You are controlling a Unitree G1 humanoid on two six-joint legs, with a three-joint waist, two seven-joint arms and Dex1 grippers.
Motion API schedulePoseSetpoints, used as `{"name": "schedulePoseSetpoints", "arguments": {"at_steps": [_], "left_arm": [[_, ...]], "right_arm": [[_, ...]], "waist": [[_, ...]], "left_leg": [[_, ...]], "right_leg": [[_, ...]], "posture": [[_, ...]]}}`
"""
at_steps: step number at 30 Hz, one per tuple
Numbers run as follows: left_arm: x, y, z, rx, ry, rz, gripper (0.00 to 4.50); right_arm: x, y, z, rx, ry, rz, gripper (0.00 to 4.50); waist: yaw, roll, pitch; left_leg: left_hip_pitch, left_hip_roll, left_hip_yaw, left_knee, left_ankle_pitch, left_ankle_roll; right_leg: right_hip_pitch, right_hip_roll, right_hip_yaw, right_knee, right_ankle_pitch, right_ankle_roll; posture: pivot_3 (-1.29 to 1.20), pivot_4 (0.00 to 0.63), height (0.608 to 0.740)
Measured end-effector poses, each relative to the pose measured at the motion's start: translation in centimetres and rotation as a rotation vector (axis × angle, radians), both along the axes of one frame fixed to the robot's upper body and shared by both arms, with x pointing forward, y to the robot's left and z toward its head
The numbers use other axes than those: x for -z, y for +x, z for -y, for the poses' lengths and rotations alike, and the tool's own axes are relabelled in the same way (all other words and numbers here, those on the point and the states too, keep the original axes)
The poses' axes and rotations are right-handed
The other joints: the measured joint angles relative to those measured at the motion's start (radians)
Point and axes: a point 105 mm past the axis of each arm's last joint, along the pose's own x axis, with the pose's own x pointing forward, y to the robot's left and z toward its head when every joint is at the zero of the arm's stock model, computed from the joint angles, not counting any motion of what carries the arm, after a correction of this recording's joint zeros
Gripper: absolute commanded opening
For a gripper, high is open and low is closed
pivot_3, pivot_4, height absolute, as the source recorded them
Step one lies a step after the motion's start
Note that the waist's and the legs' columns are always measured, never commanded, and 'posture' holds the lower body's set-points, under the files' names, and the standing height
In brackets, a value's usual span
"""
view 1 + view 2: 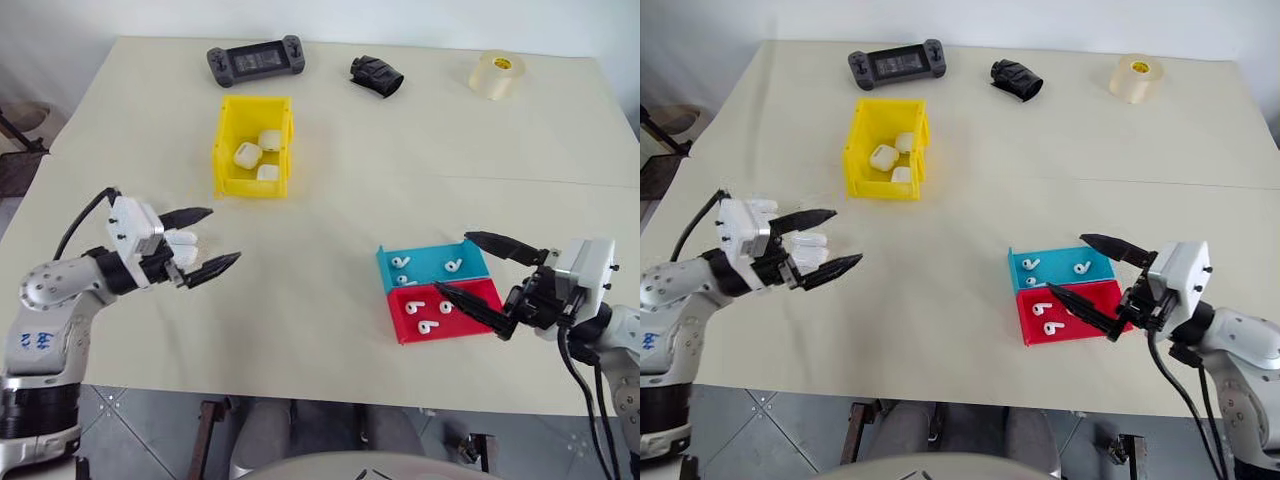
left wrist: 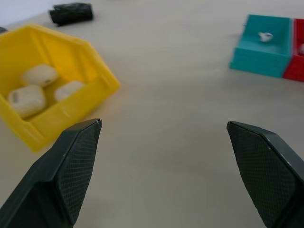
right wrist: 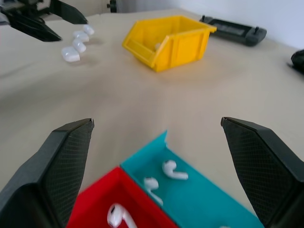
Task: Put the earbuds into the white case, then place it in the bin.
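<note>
Cream tabletop (image 1: 330, 330) carries the yellow bin (image 1: 253, 146) at far left with three white cases (image 1: 247, 154) inside, more spare cases (image 1: 810, 248) lying beneath the left gripper (image 1: 200, 243), and earbuds (image 1: 448, 266) in a blue tray (image 1: 432, 266) and red tray (image 1: 445, 312) at near right. Both the left gripper and the right gripper (image 1: 463, 264) hang released and empty. I judge the tiny glossy buds could slip or flick out of the wide right fingers, and the left claw may nudge neighbouring cases apart.

left gripper (image 1: 198, 242) fingers spread, right gripper (image 1: 472, 273) fingers spread
</note>
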Motion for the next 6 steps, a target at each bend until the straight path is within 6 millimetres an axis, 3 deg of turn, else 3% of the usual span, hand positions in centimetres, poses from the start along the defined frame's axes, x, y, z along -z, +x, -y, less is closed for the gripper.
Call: {"name": "schedulePoseSetpoints", "arguments": {"at_steps": [3,6], "left_arm": [[1.3,-1.7,0.4,0.049,0.008,-0.057,4.48],[1.2,-1.8,0.6,0.051,0.018,-0.03,4.48]], "right_arm": [[0.4,0.2,1.0,0.013,-0.015,-0.01,4.5],[0.4,0.2,1.2,0.002,-0.027,-0.008,4.5]], "waist": [[0.0,0.0,0.0],[0.003,0.0,0.0]], "left_leg": [[0.0,0.0,0.0,0.0,0.0,0.0],[0.0,0.001,0.0,0.0,0.0,0.0]], "right_leg": [[0.0,0.0,0.0,0.0,0.0,0.0],[0.0,0.0,0.0,0.0,0.0,-0.001]], "posture": [[0.0,0.15,0.74],[0.0,0.15,0.74]]}}
